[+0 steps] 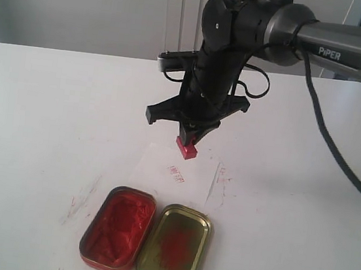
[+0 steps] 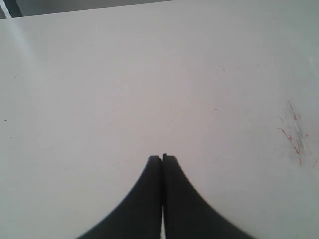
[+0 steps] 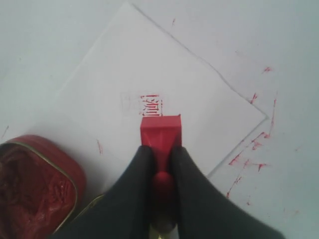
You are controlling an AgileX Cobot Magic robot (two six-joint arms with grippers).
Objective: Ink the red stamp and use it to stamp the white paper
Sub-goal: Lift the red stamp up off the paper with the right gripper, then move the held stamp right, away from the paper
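The red stamp [image 1: 187, 148] [image 3: 160, 130] hangs a little above the white paper [image 1: 162, 179] [image 3: 114, 79], square base down. My right gripper [image 1: 188, 138] [image 3: 161, 152] is shut on its knob handle. A red printed mark [image 1: 176, 172] [image 3: 151, 105] shows on the paper just beyond the stamp. The left gripper [image 2: 162, 159] is shut with nothing in it, over bare white table; it does not show in the exterior view.
The oval tin of red ink [image 1: 117, 229] [image 3: 30, 184] and its gold lid with red smears [image 1: 175, 246] lie side by side at the table's near edge, in front of the paper. Red ink specks [image 3: 251, 149] [image 2: 294, 134] mark the tabletop.
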